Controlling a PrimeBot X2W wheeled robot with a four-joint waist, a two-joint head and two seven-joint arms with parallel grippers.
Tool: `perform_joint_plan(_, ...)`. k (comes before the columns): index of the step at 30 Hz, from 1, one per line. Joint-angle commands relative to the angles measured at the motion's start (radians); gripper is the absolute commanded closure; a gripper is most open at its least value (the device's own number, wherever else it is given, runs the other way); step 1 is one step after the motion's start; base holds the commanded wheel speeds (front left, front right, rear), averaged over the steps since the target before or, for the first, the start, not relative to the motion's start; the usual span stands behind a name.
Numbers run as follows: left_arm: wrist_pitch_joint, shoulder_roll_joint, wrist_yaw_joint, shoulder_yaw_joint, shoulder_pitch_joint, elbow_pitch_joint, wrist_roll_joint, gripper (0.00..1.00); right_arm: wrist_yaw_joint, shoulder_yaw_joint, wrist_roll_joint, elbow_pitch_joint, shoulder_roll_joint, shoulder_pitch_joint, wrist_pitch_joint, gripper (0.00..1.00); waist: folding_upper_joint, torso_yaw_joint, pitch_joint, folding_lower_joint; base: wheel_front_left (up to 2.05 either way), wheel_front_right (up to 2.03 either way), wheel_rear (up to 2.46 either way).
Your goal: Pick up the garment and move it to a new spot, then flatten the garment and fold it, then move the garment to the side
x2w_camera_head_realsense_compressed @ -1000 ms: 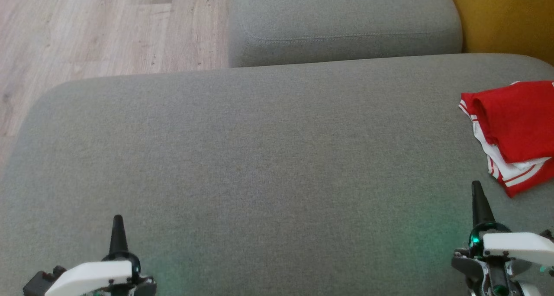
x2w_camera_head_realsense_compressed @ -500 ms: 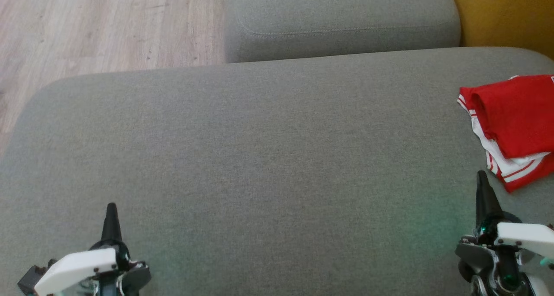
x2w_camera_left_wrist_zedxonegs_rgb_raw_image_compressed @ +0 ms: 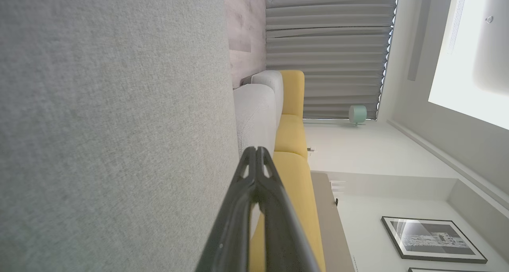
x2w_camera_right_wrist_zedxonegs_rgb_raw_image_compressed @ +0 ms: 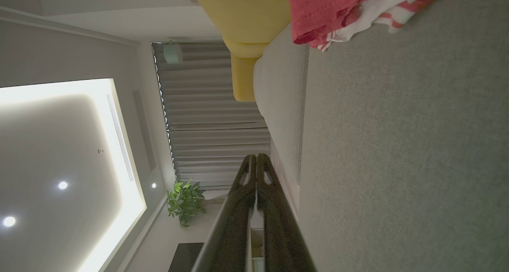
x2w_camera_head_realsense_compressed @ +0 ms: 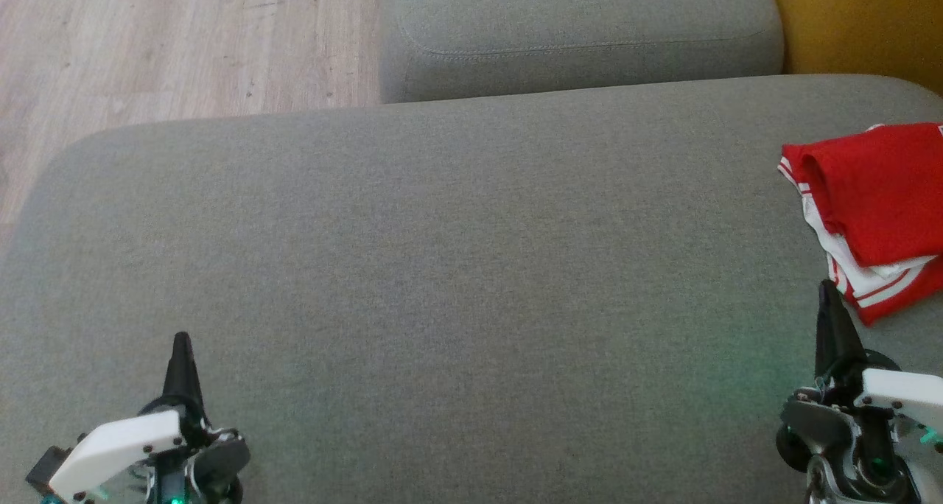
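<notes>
A folded red garment with white and red striped trim lies at the right edge of the grey sofa cushion; the right wrist view has the garment at its top. My right gripper hovers just below the garment's lower corner, shut and holding nothing, its fingertips pressed together. Far across the cushion, at the lower left, my left gripper is shut as well, with nothing in it, its fingertips touching.
A second grey cushion stands behind the big one. Wooden floor lies at the upper left, and a yellow sofa part at the upper right. Curtains and a potted plant stand in the room beyond.
The head camera has shifted a little, so the cushion sits slightly higher in the picture. Both grippers have drifted slightly outward and stay shut. The garment lies as before.
</notes>
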Motion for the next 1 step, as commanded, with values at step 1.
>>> perform_joint_plan(1, 0.005, 0.010, -0.007, 0.040, -0.048, -0.028, -0.001, 1.00, -0.001, 0.019, 0.006, -0.032, -0.016, -0.048, 0.008, 1.00, 0.0000, 0.000, 0.000, 0.0000, 0.00, 0.00, 0.00)
